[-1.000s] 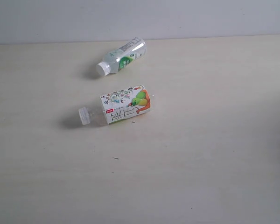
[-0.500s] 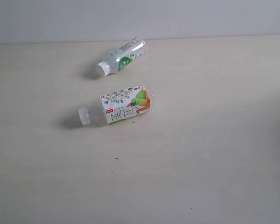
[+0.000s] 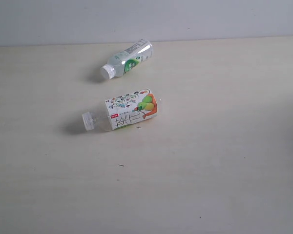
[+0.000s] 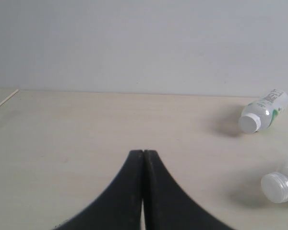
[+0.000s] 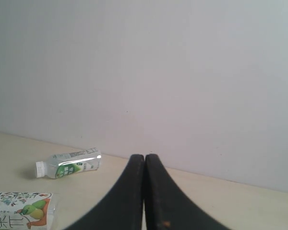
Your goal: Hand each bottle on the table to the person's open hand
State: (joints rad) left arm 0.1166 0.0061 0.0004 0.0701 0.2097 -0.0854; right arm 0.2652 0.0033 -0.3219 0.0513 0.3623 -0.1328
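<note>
Two bottles lie on their sides on the pale beige table. The clear bottle with the white fruit label rests near the middle, cap to the left. The small clear bottle with the green-white label lies farther back near the wall. Both show in the left wrist view, small bottle and the fruit bottle's cap, and in the right wrist view, small bottle and fruit label. My left gripper and right gripper are shut and empty, away from both. No other bottles are in view, and no hand shows.
A plain grey-white wall rises behind the table's far edge. A few tiny dark specks dot the tabletop. The table's corner edge appears in the left wrist view.
</note>
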